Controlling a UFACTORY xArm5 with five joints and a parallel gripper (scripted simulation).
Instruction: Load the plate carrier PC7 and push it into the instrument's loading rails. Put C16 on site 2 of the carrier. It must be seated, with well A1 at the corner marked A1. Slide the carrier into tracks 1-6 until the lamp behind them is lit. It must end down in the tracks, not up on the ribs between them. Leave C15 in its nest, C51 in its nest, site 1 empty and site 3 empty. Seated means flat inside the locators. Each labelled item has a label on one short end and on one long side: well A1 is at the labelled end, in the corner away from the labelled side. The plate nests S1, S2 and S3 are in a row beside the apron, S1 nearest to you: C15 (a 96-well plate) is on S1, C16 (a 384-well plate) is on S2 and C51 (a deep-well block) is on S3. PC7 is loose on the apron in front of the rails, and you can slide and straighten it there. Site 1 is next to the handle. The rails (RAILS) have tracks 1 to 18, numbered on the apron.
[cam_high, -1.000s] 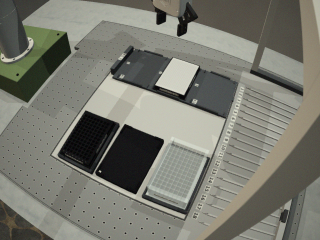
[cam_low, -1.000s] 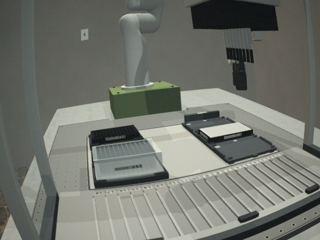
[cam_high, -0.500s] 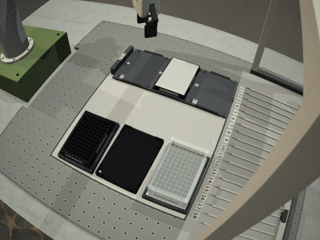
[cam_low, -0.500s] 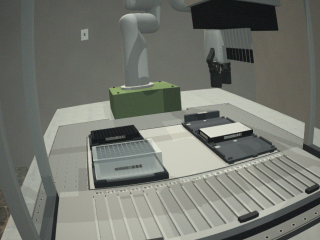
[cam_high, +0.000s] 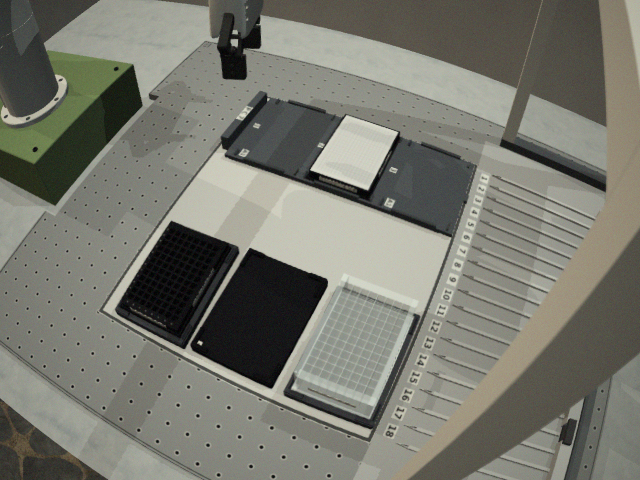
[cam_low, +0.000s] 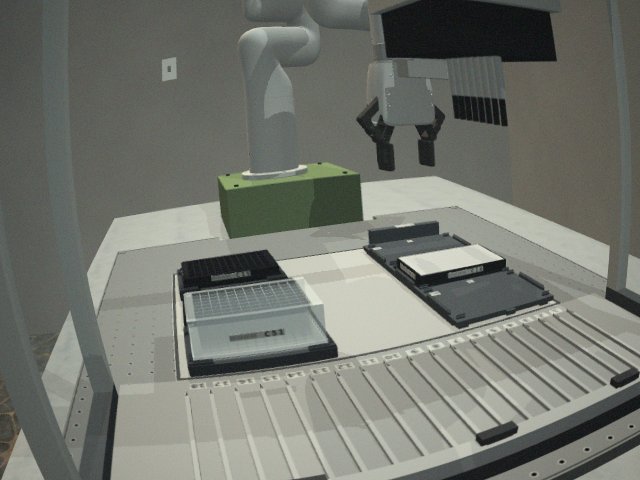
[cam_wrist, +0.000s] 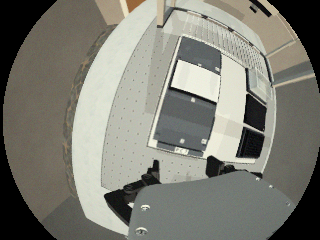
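Note:
The carrier PC7 lies on the apron, its front end just short of the rails, roughly beside labels 1 to 6. The white-topped C16 lies on site 2 and looks flat; its labels face the rails and the nests. Sites 1 and 3 are empty. C15 is in S1. Nest S2 is empty. Clear C51 is in S3. My gripper is open, empty, high behind the handle end.
The handle stands up at the carrier's end away from the rails. The green arm base is beside the pegboard. A pipetting head hangs above the deck. A frame post stands near track 1.

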